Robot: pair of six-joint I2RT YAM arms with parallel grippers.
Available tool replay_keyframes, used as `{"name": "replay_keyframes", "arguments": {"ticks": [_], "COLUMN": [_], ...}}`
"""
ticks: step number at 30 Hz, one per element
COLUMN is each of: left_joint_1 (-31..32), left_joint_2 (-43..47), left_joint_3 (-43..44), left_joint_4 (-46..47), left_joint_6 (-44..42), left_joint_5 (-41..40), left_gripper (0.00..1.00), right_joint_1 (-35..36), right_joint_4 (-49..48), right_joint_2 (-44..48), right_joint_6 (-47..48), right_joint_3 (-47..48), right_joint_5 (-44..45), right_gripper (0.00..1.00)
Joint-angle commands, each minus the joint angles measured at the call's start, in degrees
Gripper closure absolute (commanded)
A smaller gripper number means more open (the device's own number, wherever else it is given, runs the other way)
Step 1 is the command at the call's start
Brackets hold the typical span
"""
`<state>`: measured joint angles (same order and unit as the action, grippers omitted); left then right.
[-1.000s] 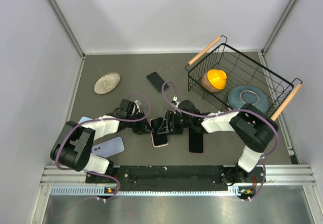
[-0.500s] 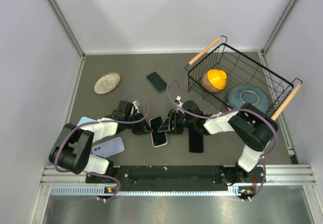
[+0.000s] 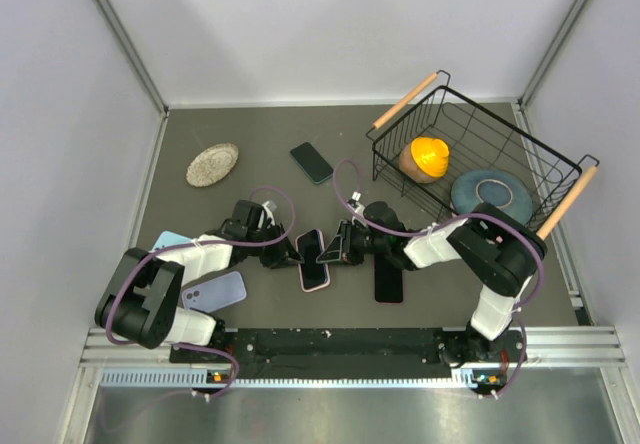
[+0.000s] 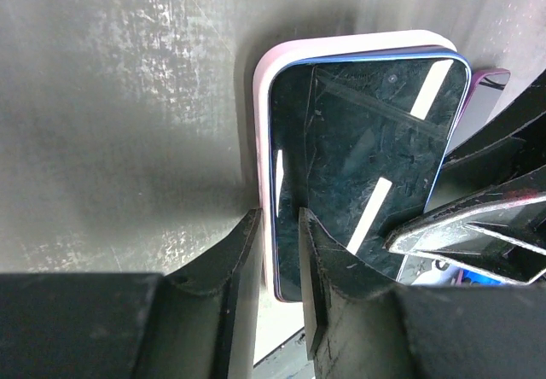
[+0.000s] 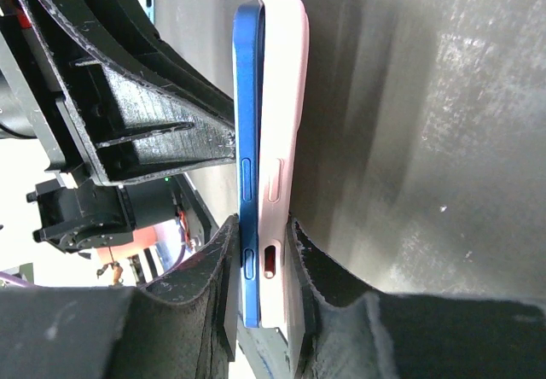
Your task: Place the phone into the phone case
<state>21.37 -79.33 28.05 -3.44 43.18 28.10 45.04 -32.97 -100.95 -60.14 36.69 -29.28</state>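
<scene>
On a scuffed grey table between white walls, left fingers and right fingers clamp phone against case.

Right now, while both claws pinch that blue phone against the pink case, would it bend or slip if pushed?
Probably stiff: the phone shows a straight edge pinched against the pink case by the right gripper. Its glossy screen mirrors lights, so it is likely slippery. The case looks softer and may flex.

light: bright, even, from overhead | glare: white streaks across phone glass (left wrist view) | shadow: soft on counter left of phone
</scene>
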Motion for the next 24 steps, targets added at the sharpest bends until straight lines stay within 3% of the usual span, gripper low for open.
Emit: {"name": "replay_keyframes", "arguments": {"ticks": [1,6,7,8,11,15,21,24], "left_joint_1": [1.6,1.6,1.6,1.6,1.6,1.6,1.6,1.6], "left_joint_2": [-1.3,-1.4,-1.3,-1.4,-1.3,-0.7,-1.5,-1.6], "left_joint_3": [-2.2,-2.4,-2.4,-2.3,-2.0,-1.9,-1.4,-1.4], "left_joint_4": [-3.0,-3.0,-3.1,-3.1,-3.4,-3.9,-4.2,-4.2], "left_joint_6": [-1.0,-1.0,-1.0,-0.9,-1.2,-1.5,-1.6,-1.5], "left_joint_5": [0.4,-0.2,-0.1,-0.2,-0.6,-1.3,-0.9,-0.9], "left_gripper": [0.71,0.66,0.65,0.65,0.62,0.5,0.5,0.5], "right_joint_1": [0.8,0.8,0.8,0.8,0.8,0.4,0.3,0.3], "right_joint_4": [-12.8,-11.9,-11.9,-11.9,-11.4,-13.0,-17.4,-19.3], "right_joint_2": [0.7,0.2,0.5,0.8,2.0,2.2,0.1,-0.7], "right_joint_6": [-1.5,-1.4,-1.3,-1.1,-0.6,-0.9,-3.0,-3.8], "right_joint_3": [1.8,2.7,2.9,2.9,2.6,1.9,1.6,1.7], "right_joint_5": [-4.9,-6.3,-7.0,-7.1,-7.1,-7.2,-8.1,-8.8], "right_gripper": [1.0,1.0,0.93,0.77,0.65,0.72,0.67,0.75]}}
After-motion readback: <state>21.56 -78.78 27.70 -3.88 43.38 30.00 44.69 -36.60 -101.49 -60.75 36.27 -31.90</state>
